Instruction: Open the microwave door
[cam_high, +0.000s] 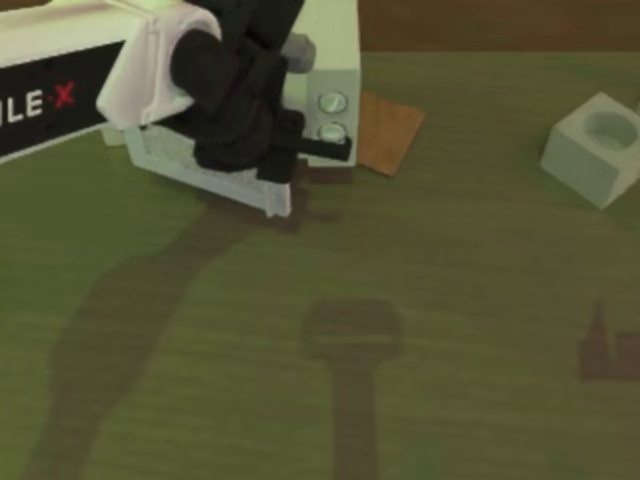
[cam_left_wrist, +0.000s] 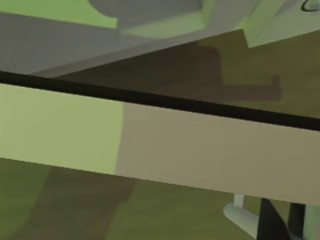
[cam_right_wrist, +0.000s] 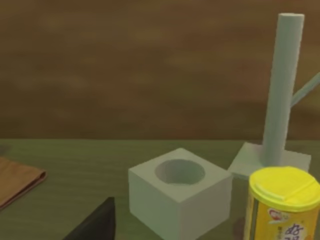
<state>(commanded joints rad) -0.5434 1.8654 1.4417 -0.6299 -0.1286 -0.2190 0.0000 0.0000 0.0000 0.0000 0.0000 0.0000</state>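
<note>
— Green wooden table (cam_high: 450, 330), top-left corner: microwave (cam_high: 335, 60) there, microwave door (cam_high: 210, 170) swung partway out. Why?
— Left gripper (cam_high: 300, 150) sits at its free edge, presumably pulling; grip state unclear

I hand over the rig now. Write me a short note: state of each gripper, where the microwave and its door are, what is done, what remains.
Left gripper: at the microwave door, over its free edge; jaws hidden by the arm.
Right gripper: outside the top view.
The microwave stands at the table's far left. Its door is swung partly outward.
Done: opening has started.
Left: swing the door wider, then release.
</note>
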